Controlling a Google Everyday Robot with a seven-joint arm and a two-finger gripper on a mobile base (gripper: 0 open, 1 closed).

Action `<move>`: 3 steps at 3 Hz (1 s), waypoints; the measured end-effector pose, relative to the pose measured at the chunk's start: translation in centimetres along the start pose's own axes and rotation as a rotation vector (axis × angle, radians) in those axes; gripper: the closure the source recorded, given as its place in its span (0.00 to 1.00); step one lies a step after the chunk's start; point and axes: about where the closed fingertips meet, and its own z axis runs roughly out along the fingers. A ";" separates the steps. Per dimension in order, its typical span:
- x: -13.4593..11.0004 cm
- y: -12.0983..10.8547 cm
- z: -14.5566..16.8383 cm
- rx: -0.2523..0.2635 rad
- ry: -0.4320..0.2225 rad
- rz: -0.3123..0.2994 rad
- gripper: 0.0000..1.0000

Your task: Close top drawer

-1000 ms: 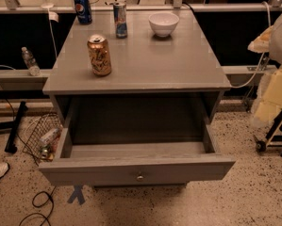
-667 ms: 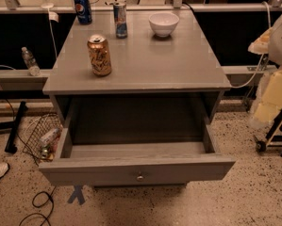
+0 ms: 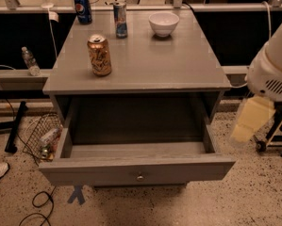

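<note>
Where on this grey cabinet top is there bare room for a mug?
Bare: the front right, bordered by the round white bowl and orange drink can, and the open grey top drawer. Crowded: the back edge, with blue can and slim silver can; the gripper hangs off the right side.

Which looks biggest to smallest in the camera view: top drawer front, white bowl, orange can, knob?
1. top drawer front
2. white bowl and orange can: alike, can nearer, unranked
3. knob
The gripper hangs right of the drawer, apart.
</note>
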 end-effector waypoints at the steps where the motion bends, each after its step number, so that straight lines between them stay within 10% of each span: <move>1: 2.1 1.6 3.7 -0.044 0.061 0.152 0.00; 3: 2.5 8.6 10.5 -0.076 0.135 0.367 0.00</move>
